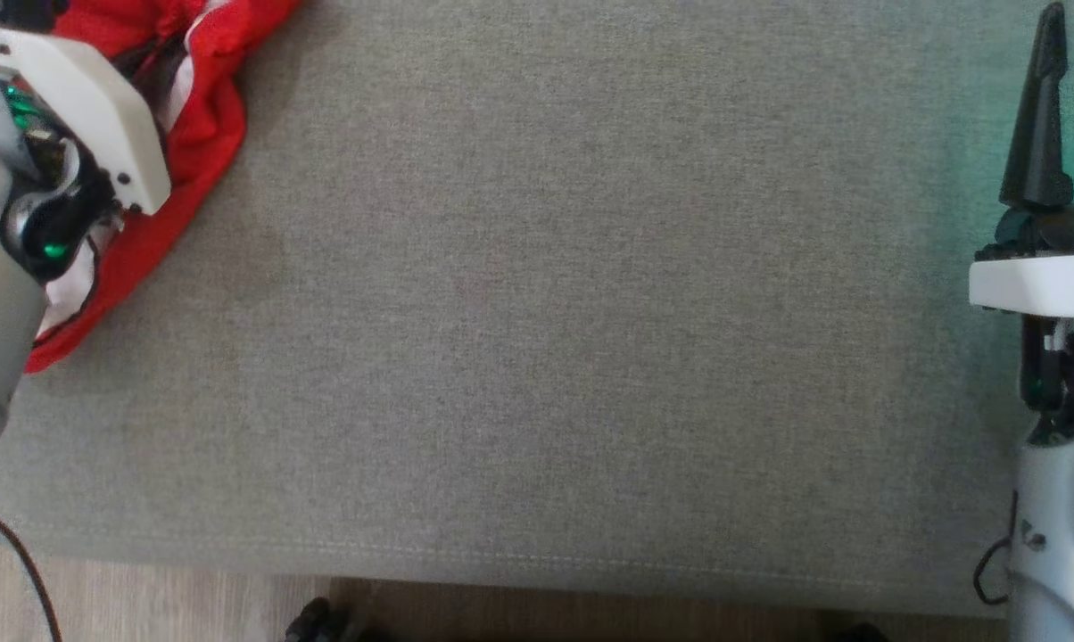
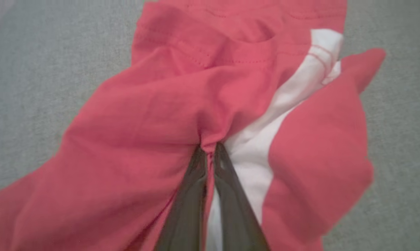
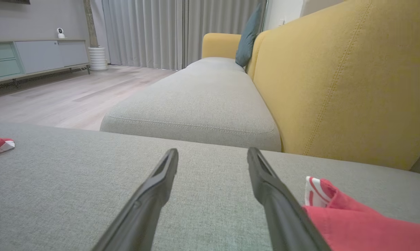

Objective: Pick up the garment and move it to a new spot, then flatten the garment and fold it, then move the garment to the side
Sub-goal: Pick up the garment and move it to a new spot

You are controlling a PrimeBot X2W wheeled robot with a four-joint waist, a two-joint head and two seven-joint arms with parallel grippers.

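Note:
The garment (image 1: 202,116) is a crumpled red piece with white panels, lying at the far left corner of the grey cushion (image 1: 546,312). In the left wrist view my left gripper (image 2: 210,150) is shut, pinching a raised fold of the garment (image 2: 154,115) where red meets white. In the head view the left arm's white wrist housing (image 1: 91,107) covers those fingers. My right gripper (image 3: 212,155) hovers open and empty above bare cushion at the right side, far from the garment. One of its dark fingers (image 1: 1039,125) points up the head view.
A yellow sofa back (image 3: 335,80) and a second grey seat cushion (image 3: 203,101) lie beyond the right gripper. A red-and-white cloth (image 3: 363,223) lies close by its right finger. The cushion's front edge (image 1: 537,566) drops to a wooden floor (image 3: 63,94).

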